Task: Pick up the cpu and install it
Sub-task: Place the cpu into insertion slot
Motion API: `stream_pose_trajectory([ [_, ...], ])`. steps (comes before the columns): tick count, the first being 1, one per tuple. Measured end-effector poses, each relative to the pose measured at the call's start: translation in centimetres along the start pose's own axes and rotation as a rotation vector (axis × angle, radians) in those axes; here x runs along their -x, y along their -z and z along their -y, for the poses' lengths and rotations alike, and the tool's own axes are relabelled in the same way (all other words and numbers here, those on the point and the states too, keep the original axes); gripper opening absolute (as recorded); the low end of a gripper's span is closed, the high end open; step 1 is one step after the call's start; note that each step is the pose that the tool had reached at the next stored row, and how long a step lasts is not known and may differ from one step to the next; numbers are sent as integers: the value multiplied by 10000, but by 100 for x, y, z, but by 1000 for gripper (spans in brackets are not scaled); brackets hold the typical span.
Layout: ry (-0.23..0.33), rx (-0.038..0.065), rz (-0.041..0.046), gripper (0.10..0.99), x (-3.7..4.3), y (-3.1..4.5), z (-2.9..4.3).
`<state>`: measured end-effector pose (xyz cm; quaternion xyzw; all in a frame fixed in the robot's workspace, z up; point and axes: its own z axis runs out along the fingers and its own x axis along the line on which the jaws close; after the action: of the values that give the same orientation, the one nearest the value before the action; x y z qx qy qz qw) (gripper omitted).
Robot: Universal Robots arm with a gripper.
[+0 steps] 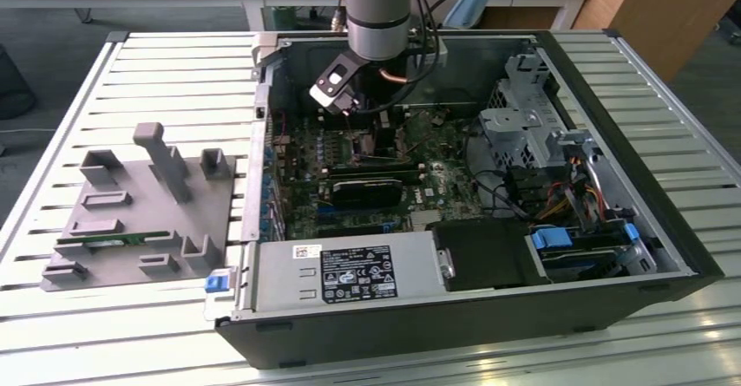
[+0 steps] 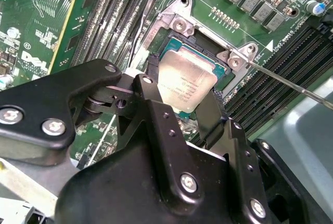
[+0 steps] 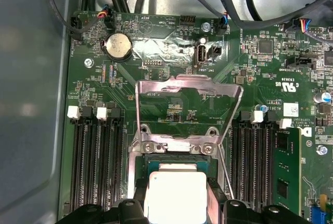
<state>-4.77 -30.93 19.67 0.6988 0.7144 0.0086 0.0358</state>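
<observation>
Over the open socket on the green motherboard [image 3: 171, 96], the black two-fingered tool [image 2: 181, 93] is gripping the small flat square cpu with a dull silver metal top [image 2: 187, 81]. Its fingers [image 2: 151, 96] are looking pressed against two opposite edges of the chip. In both wrist views the cpu is hanging right above the socket bed, and whether it is seated yet cannot be told. The silver metal load plate [image 3: 156, 85] is standing swung up behind it, and the thin metal lever [image 2: 291, 86] is sticking out to one side.

By the look of it, this chip is handling light, stiff and thin, with a smooth lid that is offering little friction. The underside and the socket contacts are likely the delicate part. That is making the bare side edges the sensible place to hold, which is where the fingers are sitting now. A tilted chip could catch on the socket frame.

In the exterior view, the grey arm [image 1: 377, 13] is standing nearly upright over the open black computer case [image 1: 648, 230]. Its wrist is angling the tool [image 1: 350, 110] down at the board. The case is lying on a slatted metal tabletop [image 1: 162, 82], with a grey plastic fixture [image 1: 139, 221] well apart on that view's left.
</observation>
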Motion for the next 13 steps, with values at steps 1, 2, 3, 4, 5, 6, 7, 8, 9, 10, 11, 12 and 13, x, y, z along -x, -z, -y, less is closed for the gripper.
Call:
stream_pose_trajectory([
  [1,-3,-1,2,529,0,-1,0],
  [2,-4,-1,2,529,0,-1,0],
  [3,-4,-1,2,529,0,-1,0],
  [4,-4,0,1,529,0,-2,0],
  [5,-5,1,-2,529,-1,0,0],
  [6,-5,2,-3,529,-1,0,0],
  [7,-5,3,-4,529,-1,0,0],
  [8,-8,2,-4,529,-1,0,0],
  [9,-13,1,-2,529,0,1,0],
  [10,-19,-1,0,529,0,1,0],
  [11,-29,-1,1,529,0,0,0],
  [12,-44,-1,2,529,0,-2,0],
  [13,-56,-1,2,529,-1,-6,0],
])
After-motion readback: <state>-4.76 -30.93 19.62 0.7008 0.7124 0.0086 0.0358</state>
